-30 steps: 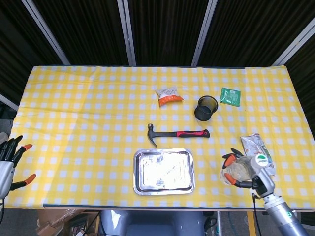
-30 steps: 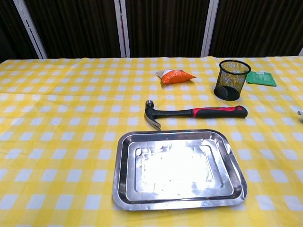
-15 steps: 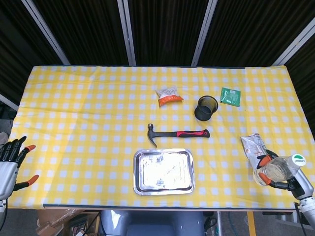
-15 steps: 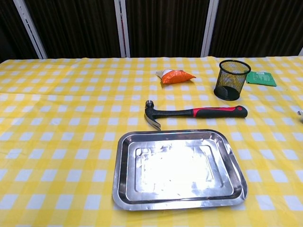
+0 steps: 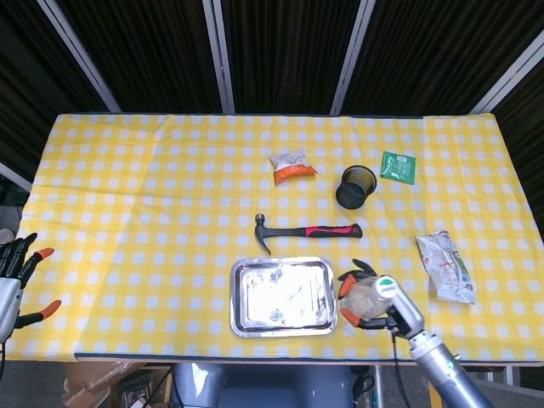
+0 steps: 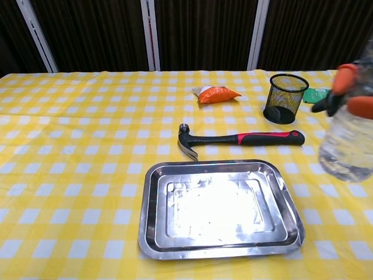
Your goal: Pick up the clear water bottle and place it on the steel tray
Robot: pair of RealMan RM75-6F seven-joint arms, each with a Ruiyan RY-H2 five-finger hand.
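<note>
Head view, far left: left hand (image 5: 15, 276) off the table edge, fingers spread wide, holding nothing. Next, steel tray (image 5: 283, 296) flat on the yellow checked cloth (image 5: 153, 204), with a hammer (image 5: 304, 231) just behind. Then right hand (image 5: 364, 299) just right of the tray, fingers wrapped around the clear water bottle (image 5: 374, 295), lifted off the cloth. Farther back, black mesh cup (image 5: 356, 186) and snack bag (image 5: 447, 266).

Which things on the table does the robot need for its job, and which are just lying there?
Needed:
clear water bottle, held by the right hand
steel tray

Just lying there:
hammer
black mesh cup
orange snack bag
green packet
crinkly packet
</note>
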